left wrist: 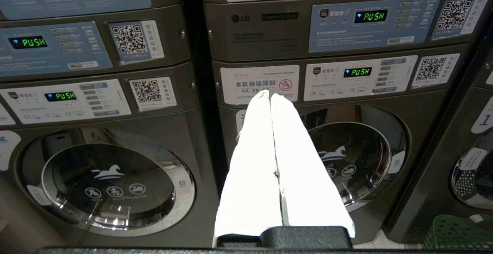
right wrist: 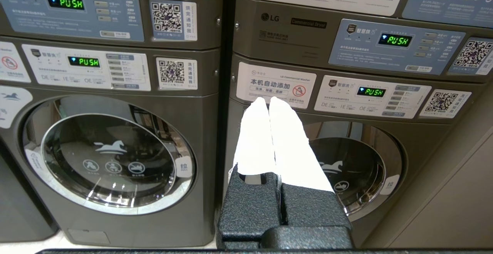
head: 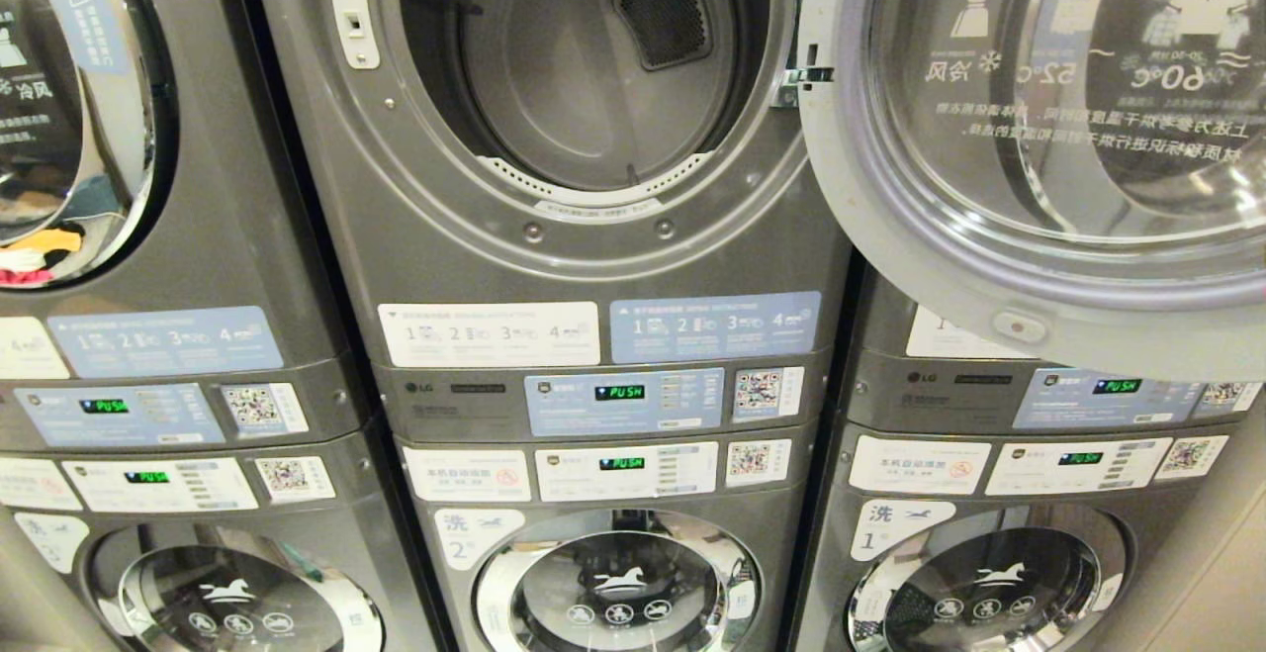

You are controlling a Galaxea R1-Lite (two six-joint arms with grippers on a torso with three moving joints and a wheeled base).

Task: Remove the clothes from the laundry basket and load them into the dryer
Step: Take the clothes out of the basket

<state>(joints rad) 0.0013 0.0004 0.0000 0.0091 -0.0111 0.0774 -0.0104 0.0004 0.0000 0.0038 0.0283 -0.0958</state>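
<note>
In front of the robot's head, the middle dryer (head: 593,88) is seen with its door (head: 1039,138) swung wide to the right and a bare drum; clothes (head: 35,256) are glimpsed behind the left machine's closed window. From the left wrist, the left gripper (left wrist: 269,96) is shown clenched and empty, with the corner of a green laundry basket (left wrist: 458,232) on the floor. From the right wrist, the right gripper (right wrist: 269,100) is likewise pressed closed on nothing, before a closed washer (right wrist: 354,169).
</note>
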